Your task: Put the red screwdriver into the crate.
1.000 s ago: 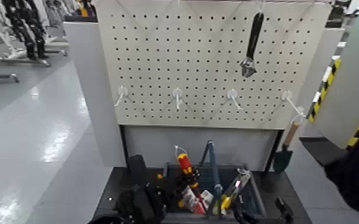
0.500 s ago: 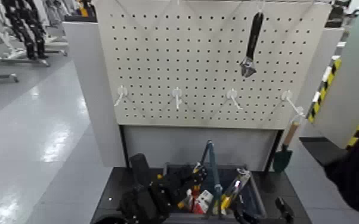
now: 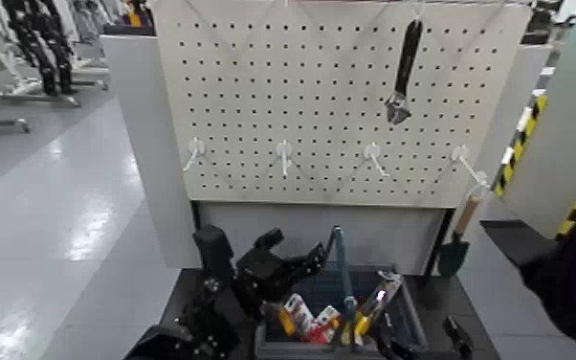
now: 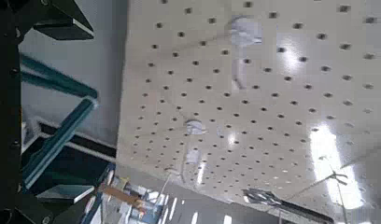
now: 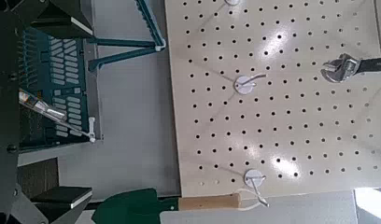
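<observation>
Hovering above crate (image 3: pixel 402 311): left claw (image 3: pixel 297 257), fingers apart, empty. Red screwdriver (image 3: pixel 322 331) apparently inside among tools; task judged near-complete. Right claw (image 3: pixel 454 337) parked, open.

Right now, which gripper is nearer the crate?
Left. The left gripper hovers above the crate's left side. The right gripper sits low just outside the crate's right wall.

Left arm (image 3: pixel 217 287): matte black throughout, blocky angular link housings, rounded joint sections. Left end effector (image 3: pixel 297 260): black, slim fingers. Right end effector (image 3: pixel 456 337): black; only a small part visible.
</observation>
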You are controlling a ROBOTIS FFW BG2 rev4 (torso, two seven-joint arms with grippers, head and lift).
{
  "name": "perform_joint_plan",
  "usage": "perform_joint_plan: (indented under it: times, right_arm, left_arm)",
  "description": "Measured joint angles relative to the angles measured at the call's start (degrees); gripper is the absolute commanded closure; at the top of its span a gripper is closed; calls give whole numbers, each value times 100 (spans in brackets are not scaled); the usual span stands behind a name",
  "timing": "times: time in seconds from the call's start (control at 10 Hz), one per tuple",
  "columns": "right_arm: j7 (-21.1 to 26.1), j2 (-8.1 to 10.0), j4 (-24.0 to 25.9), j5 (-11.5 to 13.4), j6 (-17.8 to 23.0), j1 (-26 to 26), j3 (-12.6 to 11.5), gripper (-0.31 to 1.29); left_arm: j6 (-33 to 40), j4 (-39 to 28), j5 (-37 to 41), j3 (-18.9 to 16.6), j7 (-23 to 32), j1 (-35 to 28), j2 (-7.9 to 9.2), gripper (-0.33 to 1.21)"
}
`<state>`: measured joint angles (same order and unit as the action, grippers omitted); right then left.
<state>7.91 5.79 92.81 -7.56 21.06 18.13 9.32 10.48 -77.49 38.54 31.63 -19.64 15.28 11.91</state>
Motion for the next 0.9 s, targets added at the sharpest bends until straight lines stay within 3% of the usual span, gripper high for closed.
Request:
perform_joint_plan:
  times: [0.5, 0.9]
  right_arm:
    - [0, -20, 1, -6, 25, 17, -5, 12]
    - [-26, -51, 8, -8, 59, 43, -40, 13]
  left_arm:
    - [420, -894, -1831, -931, 991, -745, 43, 13]
    - [176, -1306, -2457, -1730, 1132, -1607, -107, 13]
